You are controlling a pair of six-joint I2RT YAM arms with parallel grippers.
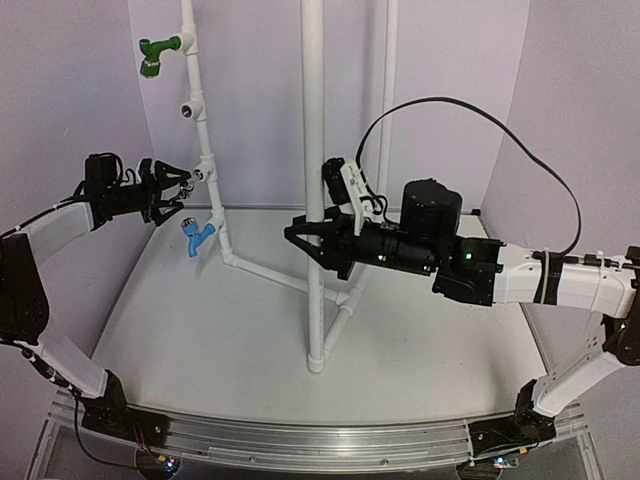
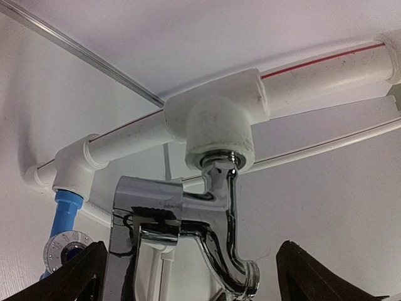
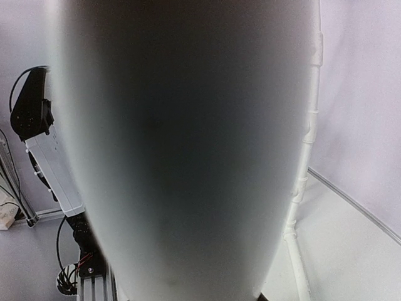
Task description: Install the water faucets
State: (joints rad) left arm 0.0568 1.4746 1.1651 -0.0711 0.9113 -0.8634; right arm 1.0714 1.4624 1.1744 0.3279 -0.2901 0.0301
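Chrome faucet (image 2: 216, 204) in tee (image 2: 219, 122), wrist view; left jaws released, right jaws grasping pole (image 1: 313, 100).

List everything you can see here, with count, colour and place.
thin pipe: one, white, rising at left
green faucet: one, green, top tee of the thin pipe
empty tee: one, white, just below it
chrome faucet: one, silver, third tee down
blue faucet: one, blue, lowest tee
pole: one, white, upright mid-table
cable: one, black, looped at right
table: one, white
left gripper: one, black, open around the chrome faucet
right gripper: one, black, at the pole, jaws unclear
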